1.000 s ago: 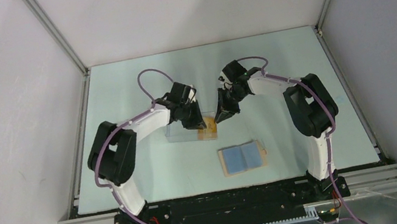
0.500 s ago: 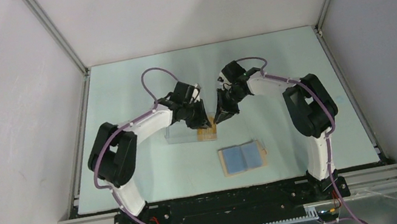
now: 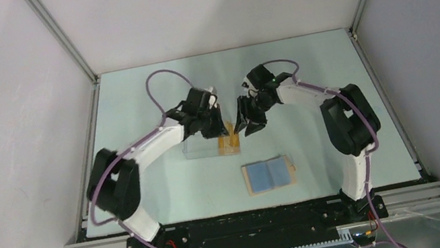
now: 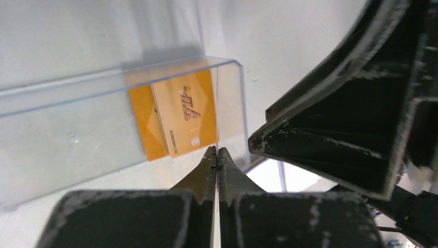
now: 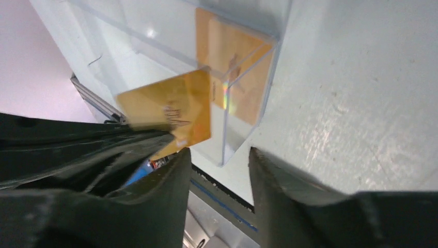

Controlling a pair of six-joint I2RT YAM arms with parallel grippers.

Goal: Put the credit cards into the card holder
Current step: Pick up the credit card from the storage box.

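A clear plastic box point(image 3: 207, 145) lies mid-table with orange-yellow credit cards point(image 3: 229, 143) in its right end; they also show in the left wrist view point(image 4: 178, 116) and the right wrist view point(image 5: 240, 67). My left gripper point(image 3: 216, 126) is shut on one credit card point(image 5: 170, 111) and holds it above the box's right end; in its own view point(image 4: 217, 151) the card is edge-on. My right gripper point(image 3: 248, 126) is open and empty just right of the box, its jaws apart in its own view point(image 5: 219, 155). The tan card holder point(image 3: 269, 174) lies open, blue lining up.
The right gripper's black body point(image 4: 335, 129) is close beside the left fingers. The enclosure's grey walls and metal frame rails point(image 3: 85, 168) bound the table. The arm bases stand along the near edge point(image 3: 255, 223).
My left gripper has lifted and drawn back a little from the box with a card in it, its elbow swinging left. The right gripper has shifted only slightly.
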